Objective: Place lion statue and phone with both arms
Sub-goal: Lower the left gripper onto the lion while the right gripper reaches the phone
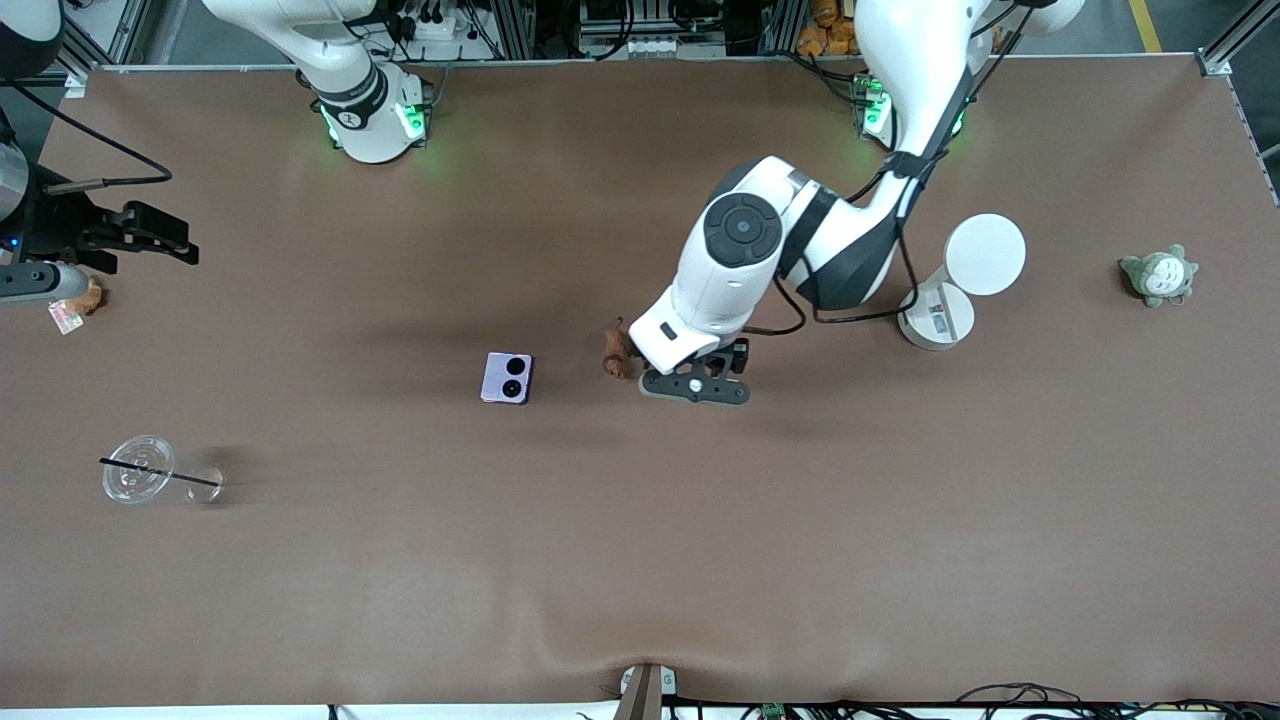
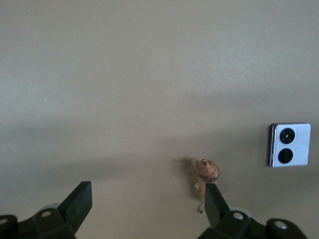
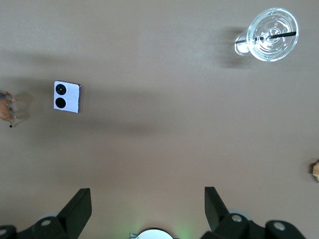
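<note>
The lion statue [image 1: 617, 352] is a tiny reddish-brown figurine near the table's middle. The pale lilac phone [image 1: 507, 377] lies flat beside it, toward the right arm's end, camera circles up. My left gripper [image 1: 690, 372] hovers well above the table beside the lion, toward the left arm's end. In the left wrist view it [image 2: 147, 204] is open and empty, with the lion [image 2: 206, 175] just by one fingertip [image 2: 213, 199] and the phone [image 2: 290, 145] farther off. My right gripper [image 1: 165, 240] waits high over the right arm's end, open and empty [image 3: 147, 209]. Its view shows the phone [image 3: 67, 97] and lion [image 3: 7, 110].
A clear plastic cup with a black straw [image 1: 140, 470] lies near the right arm's end, also in the right wrist view [image 3: 271, 35]. A brown plush toy with a tag [image 1: 80, 300] sits under the right gripper. A white stand [image 1: 960, 280] and a grey-white plush [image 1: 1158, 275] are toward the left arm's end.
</note>
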Action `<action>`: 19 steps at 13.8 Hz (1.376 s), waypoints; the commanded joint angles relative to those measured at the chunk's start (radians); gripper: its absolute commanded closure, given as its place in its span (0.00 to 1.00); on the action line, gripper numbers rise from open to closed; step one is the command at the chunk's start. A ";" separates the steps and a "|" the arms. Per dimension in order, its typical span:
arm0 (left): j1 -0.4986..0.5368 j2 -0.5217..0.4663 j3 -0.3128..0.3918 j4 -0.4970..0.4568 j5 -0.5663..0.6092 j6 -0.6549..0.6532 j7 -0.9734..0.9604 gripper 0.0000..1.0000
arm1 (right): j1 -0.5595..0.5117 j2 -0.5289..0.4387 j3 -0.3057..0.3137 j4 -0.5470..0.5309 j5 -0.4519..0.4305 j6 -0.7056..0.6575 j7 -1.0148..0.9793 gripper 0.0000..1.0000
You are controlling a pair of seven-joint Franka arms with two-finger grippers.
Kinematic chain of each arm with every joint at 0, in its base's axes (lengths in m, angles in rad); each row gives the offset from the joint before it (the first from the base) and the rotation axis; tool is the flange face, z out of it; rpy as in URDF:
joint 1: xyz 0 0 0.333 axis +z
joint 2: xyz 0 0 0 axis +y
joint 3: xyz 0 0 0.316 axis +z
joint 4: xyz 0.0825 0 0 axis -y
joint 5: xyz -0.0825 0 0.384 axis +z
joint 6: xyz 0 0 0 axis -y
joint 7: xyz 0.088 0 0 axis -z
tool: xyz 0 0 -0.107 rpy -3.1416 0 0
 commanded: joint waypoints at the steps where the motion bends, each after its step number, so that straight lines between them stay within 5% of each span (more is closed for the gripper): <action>1: -0.058 0.056 0.012 0.034 -0.007 0.033 -0.115 0.00 | 0.001 0.003 0.002 0.007 0.010 -0.004 0.001 0.00; 10: -0.153 0.177 0.017 0.025 0.002 0.155 -0.202 0.00 | 0.072 0.031 0.003 0.003 0.011 0.027 0.026 0.00; 19: -0.203 0.231 0.018 -0.007 0.025 0.214 -0.234 0.00 | 0.269 0.104 0.003 -0.022 0.036 0.157 0.394 0.00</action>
